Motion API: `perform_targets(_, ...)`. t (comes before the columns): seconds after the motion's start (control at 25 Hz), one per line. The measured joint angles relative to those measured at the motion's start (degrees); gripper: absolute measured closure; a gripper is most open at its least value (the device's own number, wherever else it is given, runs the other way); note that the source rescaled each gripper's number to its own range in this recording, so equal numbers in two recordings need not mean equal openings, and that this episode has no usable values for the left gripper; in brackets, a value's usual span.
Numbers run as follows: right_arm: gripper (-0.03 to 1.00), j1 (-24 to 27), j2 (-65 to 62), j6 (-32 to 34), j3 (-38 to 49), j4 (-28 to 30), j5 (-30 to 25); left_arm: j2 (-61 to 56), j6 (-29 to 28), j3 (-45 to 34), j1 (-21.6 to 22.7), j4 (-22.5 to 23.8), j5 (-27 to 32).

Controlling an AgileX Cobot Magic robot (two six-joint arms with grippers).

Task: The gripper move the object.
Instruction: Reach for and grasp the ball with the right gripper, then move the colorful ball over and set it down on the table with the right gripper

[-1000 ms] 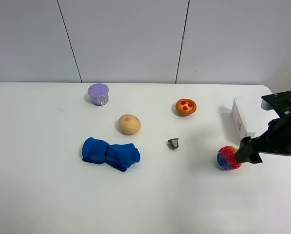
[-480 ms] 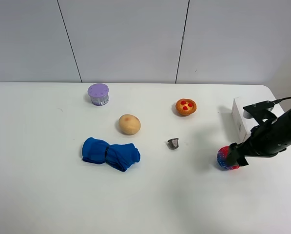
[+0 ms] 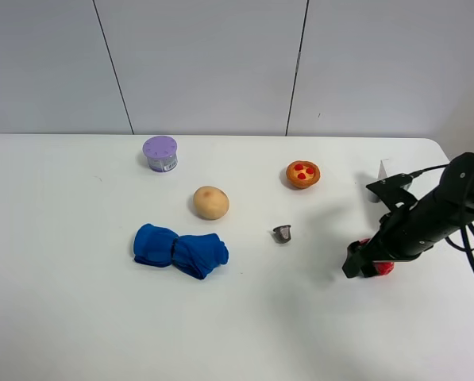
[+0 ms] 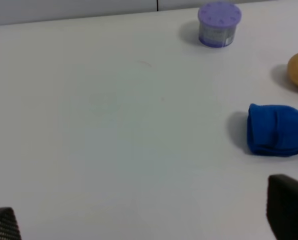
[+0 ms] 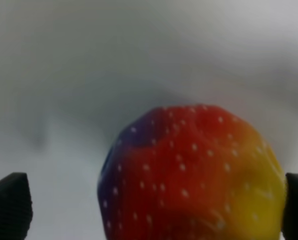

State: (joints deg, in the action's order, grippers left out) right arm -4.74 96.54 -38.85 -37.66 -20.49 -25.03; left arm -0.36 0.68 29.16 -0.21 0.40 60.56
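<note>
The multicoloured ball (image 3: 385,268) lies on the white table at the right, mostly hidden under my right gripper (image 3: 364,262); only a red patch shows. In the right wrist view the ball (image 5: 188,170), red, blue and yellow with white specks, fills the space between the two black fingertips (image 5: 9,205). It is close to one finger, with a gap to the other. The right gripper (image 5: 153,210) is open around it. My left gripper (image 4: 144,220) is open and empty over bare table; it does not show in the high view.
A tan potato-like lump (image 3: 211,202), a blue cloth (image 3: 181,250), a purple pot (image 3: 160,153), a tart with red dots (image 3: 302,174) and a small metal cup (image 3: 282,233) lie on the table. A white box (image 3: 383,171) shows partly behind the right arm.
My right arm has swung left and lowered over the ball. The gripper now covers most of the ball. The ball has stayed in place.
</note>
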Motion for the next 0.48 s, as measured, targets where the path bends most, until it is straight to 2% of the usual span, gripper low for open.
perform_targets(0.08,0.03,-0.3,0.5,0.1,0.0,-0.1,0.7,0.0,0.0,0.0,0.0,0.0,0.0)
perform_targets(0.16,0.17,-0.5,0.7,0.1,0.0,-0.1,1.1,0.0,0.0,0.0,0.0,0.0,0.0)
perform_targets(0.2,0.3,-0.5,0.7,0.1,0.0,0.1,1.4,0.0,0.0,0.0,0.0,0.0,0.0)
perform_targets(0.24,0.47,-0.5,0.7,0.1,0.0,0.2,1.6,0.0,0.0,0.0,0.0,0.0,0.0)
perform_targets(0.32,0.93,-0.5,0.7,0.1,0.0,0.3,2.0,0.0,0.0,0.0,0.0,0.0,0.0)
perform_targets(0.36,0.97,-0.5,0.7,0.1,0.0,0.3,2.0,0.0,0.0,0.0,0.0,0.0,0.0)
perform_targets(0.48,0.96,-0.5,0.7,0.1,0.0,0.3,1.9,0.0,0.0,0.0,0.0,0.0,0.0)
